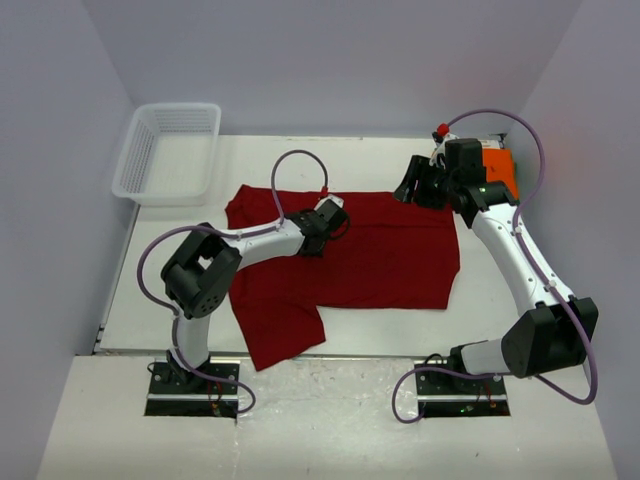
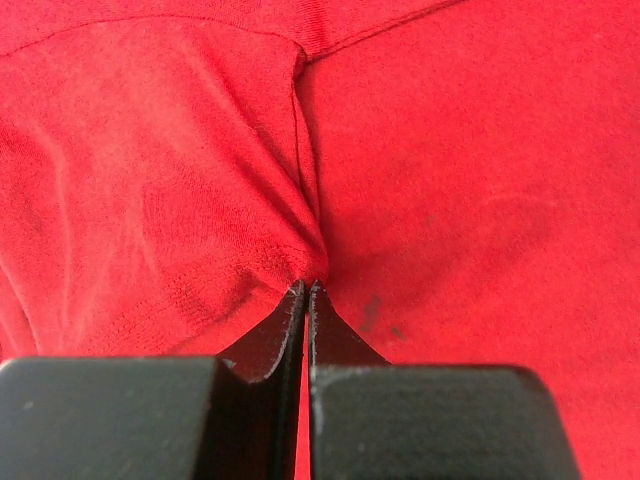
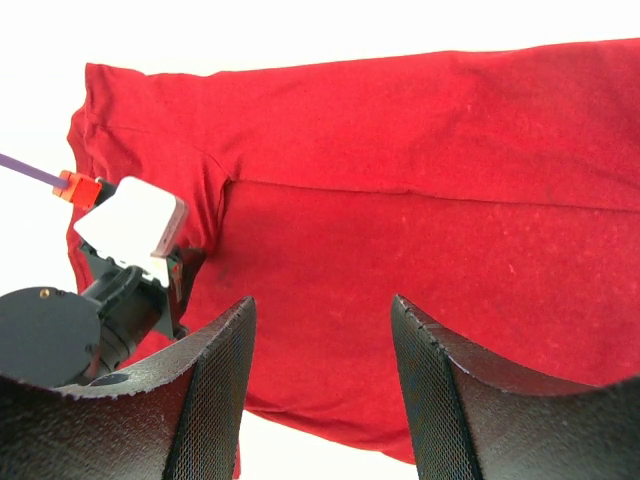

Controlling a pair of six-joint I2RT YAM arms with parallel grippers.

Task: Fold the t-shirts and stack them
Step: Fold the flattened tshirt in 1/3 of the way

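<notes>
**Entry: first fold of the red shirt, grip taken on one side only**

Step, as judged: folding is in hand and stacking has not begun. One claw has cloth and the other has none.

Table [image 1: 400,150]: carries everything noted below.

Red shirt [image 1: 390,250]: lies spread mostly flat, directly under the left claw [image 2: 305,285] and running out to both sides of it. One flap trails off to the near side of that claw, toward the table edge. The shirt's far right corner lies just under and in front of the right claw [image 3: 322,310].

Basket [image 1: 135,150]: white mesh, well apart from the left claw, off to its far left.

Orange shirt [image 1: 498,165]: just behind the right claw, mostly hidden by the arm.

Left claw: fingers pressed together, with a small tuck of red cloth pinched at the very tips, close beside a seam. The cloth puckers up toward the pinch.

Right claw: fingers spread wide with nothing between them, held above the cloth and not touching it.

Next move, as judged: the right claw needs to drop and take its own pinch on the far edge. Both claws should then lift and carry the cloth over together. Pulling with the left claw alone would likely drag the shirt and bunch it.
</notes>
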